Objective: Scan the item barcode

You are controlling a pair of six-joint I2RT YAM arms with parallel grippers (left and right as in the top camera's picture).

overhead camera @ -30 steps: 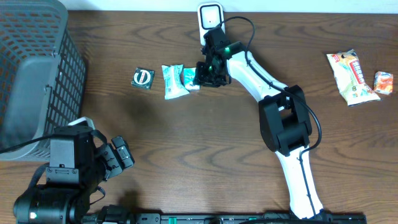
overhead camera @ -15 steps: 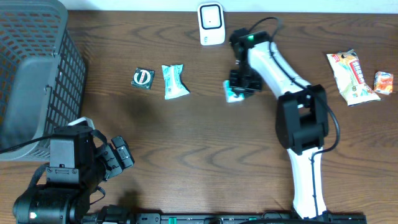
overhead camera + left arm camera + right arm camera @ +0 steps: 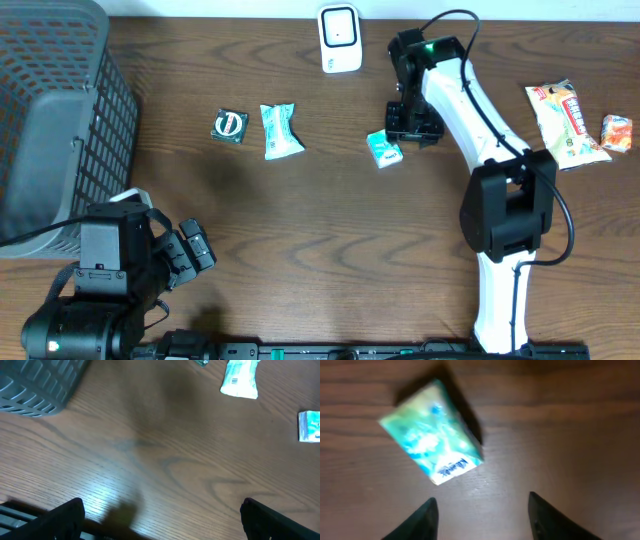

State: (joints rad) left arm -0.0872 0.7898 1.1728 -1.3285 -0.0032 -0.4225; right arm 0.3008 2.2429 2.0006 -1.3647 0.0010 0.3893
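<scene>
Green tissue pack (image 3: 384, 149): one, flat on the table (image 3: 330, 230), just beside the right gripper (image 3: 413, 125), whose jaws stand part open and empty. Left gripper (image 3: 190, 255): wide open, empty. One white scanner (image 3: 340, 39), one teal sachet (image 3: 281, 131), one grey basket (image 3: 50, 120).

A large white letter D inside a ring stands on the small dark square packet (image 3: 229, 124), far left. The green tissue pack (image 3: 431, 438) carries a dark blue brand word along one edge, too blurred to read. The snack bag (image 3: 565, 122) on the right has a red label, illegible.
</scene>
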